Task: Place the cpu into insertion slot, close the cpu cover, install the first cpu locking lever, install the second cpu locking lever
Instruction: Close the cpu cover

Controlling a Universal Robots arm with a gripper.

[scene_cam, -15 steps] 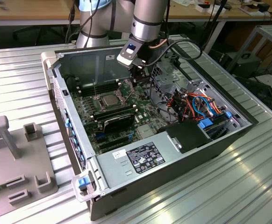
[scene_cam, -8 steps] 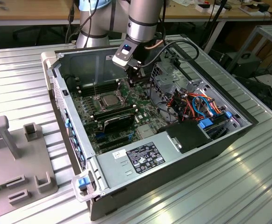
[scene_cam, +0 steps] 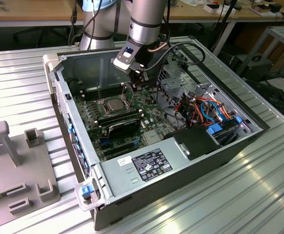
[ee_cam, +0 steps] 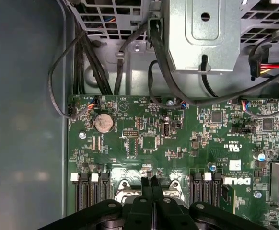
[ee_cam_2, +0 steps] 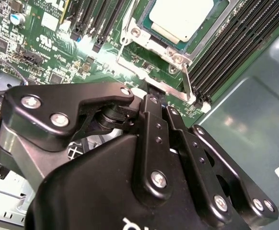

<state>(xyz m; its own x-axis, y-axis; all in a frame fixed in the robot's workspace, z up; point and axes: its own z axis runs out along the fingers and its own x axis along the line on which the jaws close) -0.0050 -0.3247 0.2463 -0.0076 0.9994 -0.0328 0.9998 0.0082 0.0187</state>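
The cpu (ee_cam_2: 180, 17), a silver-topped square chip, lies in the insertion slot (scene_cam: 113, 104) on the green motherboard. The cpu cover (ee_cam_2: 154, 44), a thin silver frame, lies flat around it. A silver locking lever (ee_cam_2: 130, 64) runs along the socket's edge. My gripper (ee_cam_2: 151, 96) is shut, with its black fingertips (ee_cam: 151, 184) pressed together right at that lever bar and nothing held between them. In the exterior view my gripper (scene_cam: 132, 87) hangs just beside the socket, on the exterior view's right. A thin rod (scene_cam: 99, 92) stands upright at the socket's other side.
Long black memory slots (ee_cam_2: 235, 43) flank the socket. A metal drive cage (ee_cam: 204, 33) with black cables (ee_cam: 173, 81) stands to the right of the gripper in the exterior view. The power supply (scene_cam: 147, 163) fills the case's near end. A grey fixture (scene_cam: 15, 165) sits on the table at the exterior view's left.
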